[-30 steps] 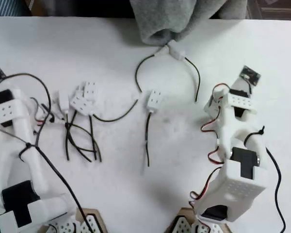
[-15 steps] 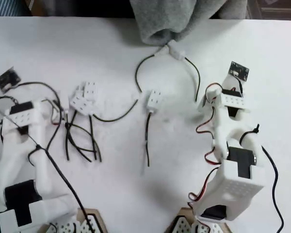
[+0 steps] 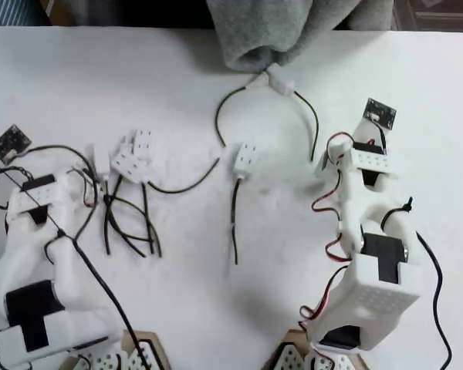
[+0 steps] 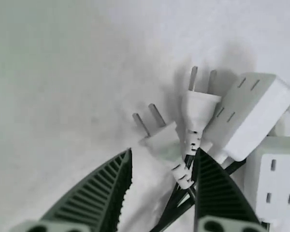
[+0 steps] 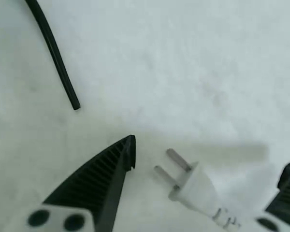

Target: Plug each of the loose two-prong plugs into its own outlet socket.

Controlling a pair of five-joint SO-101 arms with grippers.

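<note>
White arms (image 3: 23, 247), black servos (image 3: 384, 258), red-black cables (image 3: 322, 202); left gripper (image 4: 164, 153) dark, ribbed.

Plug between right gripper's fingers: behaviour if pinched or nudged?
The plug looks small, rigid moulded plastic: probably light and stiff. Its smooth tapered body may slip when pinched. Lying flat on the table, it likely slides.

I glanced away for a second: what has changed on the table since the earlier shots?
The left gripper swung in toward the cluster of plugs and sockets; the right gripper edged slightly inward. Neither took hold of anything. The cluster and the middle socket stayed put.
</note>
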